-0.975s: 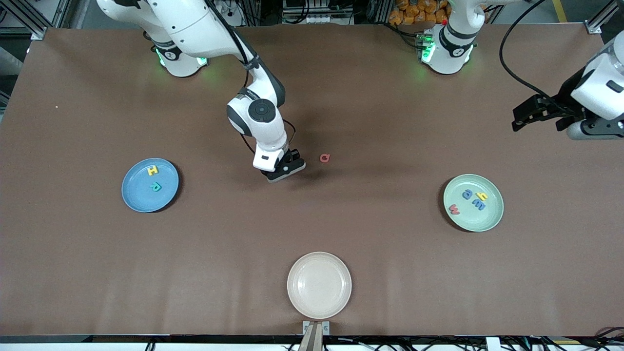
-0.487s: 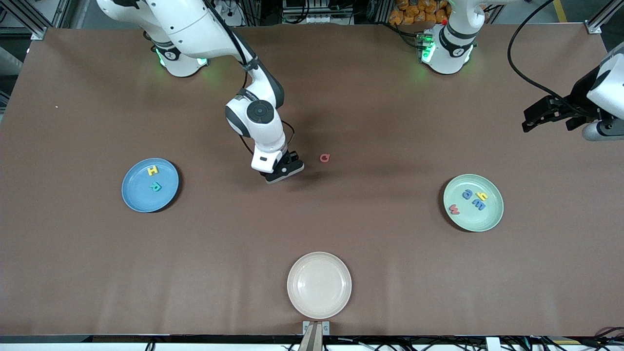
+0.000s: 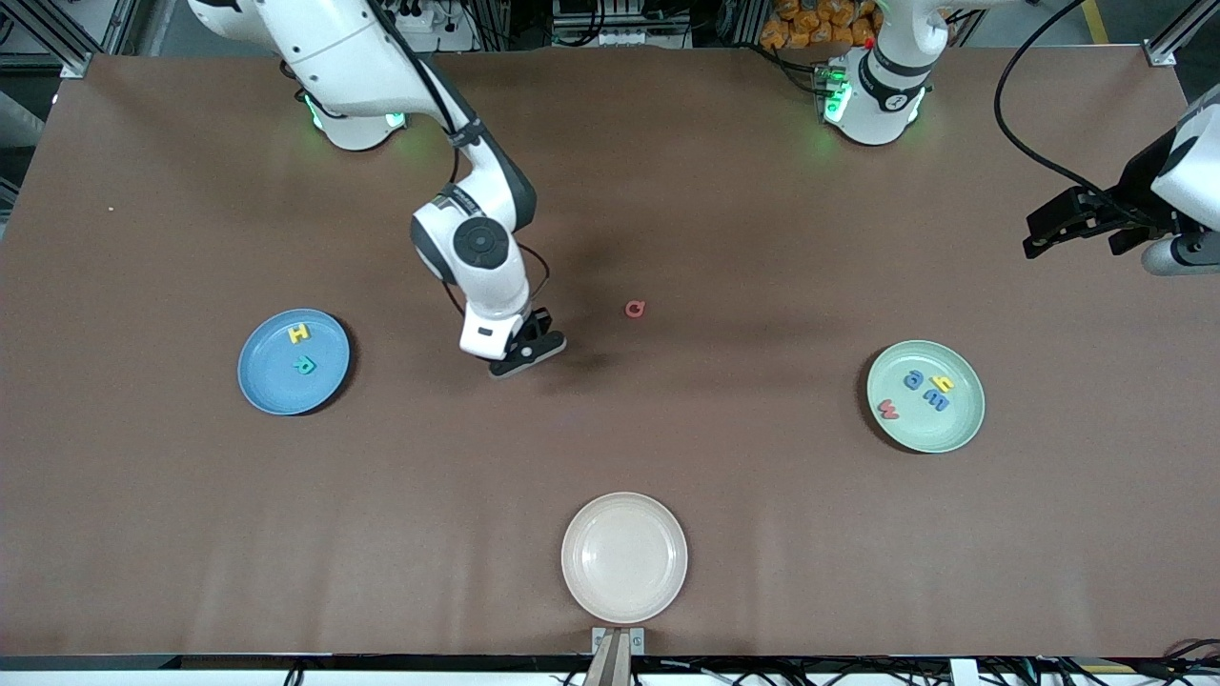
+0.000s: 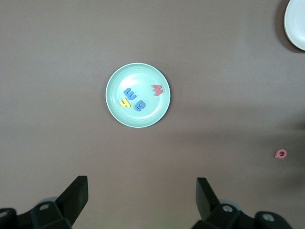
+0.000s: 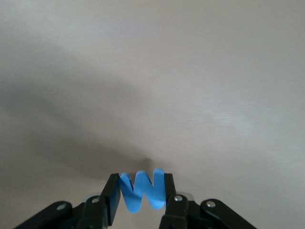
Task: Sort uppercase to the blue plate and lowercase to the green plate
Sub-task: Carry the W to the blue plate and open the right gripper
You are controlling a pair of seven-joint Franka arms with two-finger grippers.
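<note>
Pinching the blue W [image 5: 141,190], the right tool [image 3: 522,354] hangs above bare table [image 3: 610,429].

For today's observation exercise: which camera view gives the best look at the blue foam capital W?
The right wrist view: the blue foam capital W fills the gap of the right gripper, pinched by both edges. In the front view the gripper's body hides it. The left wrist view does not include it.

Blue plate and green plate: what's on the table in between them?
Between the blue plate and the green plate, the front view shows the right gripper holding the blue W, and the red Q.
</note>
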